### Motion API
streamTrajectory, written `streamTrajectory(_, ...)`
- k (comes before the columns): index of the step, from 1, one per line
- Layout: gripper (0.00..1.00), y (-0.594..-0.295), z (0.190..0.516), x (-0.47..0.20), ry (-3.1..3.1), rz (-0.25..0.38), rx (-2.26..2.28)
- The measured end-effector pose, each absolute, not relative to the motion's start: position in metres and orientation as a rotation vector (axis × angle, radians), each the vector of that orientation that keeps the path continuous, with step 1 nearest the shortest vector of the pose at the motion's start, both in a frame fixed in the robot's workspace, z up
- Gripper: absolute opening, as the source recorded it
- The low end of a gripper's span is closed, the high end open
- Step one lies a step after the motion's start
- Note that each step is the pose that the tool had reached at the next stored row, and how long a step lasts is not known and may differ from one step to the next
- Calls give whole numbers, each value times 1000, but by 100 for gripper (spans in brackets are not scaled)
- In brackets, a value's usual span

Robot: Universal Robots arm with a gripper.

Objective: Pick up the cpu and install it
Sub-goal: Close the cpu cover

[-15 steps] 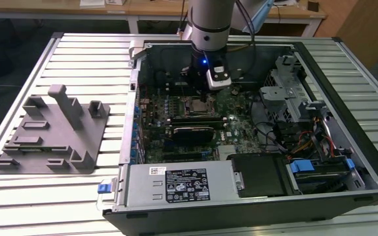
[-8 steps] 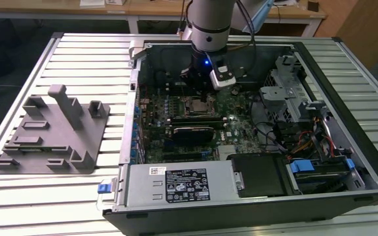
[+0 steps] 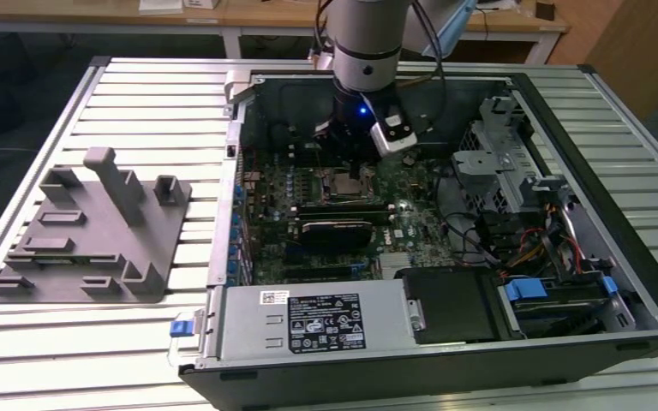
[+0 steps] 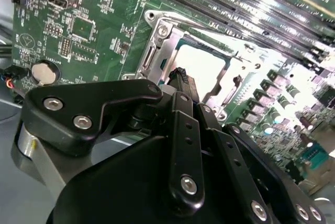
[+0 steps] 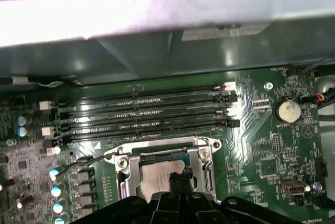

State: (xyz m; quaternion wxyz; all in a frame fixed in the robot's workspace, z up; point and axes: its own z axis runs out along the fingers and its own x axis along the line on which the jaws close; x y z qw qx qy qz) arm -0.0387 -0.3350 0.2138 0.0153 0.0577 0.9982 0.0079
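Right now your gripper (image 5: 178, 178) sits low inside the computer case (image 3: 603, 282), fingertips drawn together and empty, right at the cpu (image 5: 156, 174), which lies flat within the motherboard's (image 5: 261, 150) metal socket frame (image 5: 203, 153).

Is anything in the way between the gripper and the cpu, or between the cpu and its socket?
Nothing visible does. In the first wrist view the gripper hangs right at the cpu, which already lies inside the metal socket frame, its silvery top bare. No cable or part crosses between them.
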Motion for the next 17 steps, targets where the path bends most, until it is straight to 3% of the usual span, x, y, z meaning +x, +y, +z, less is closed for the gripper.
streamTrajectory(17,11,-340,209,-55,3106,24,180)
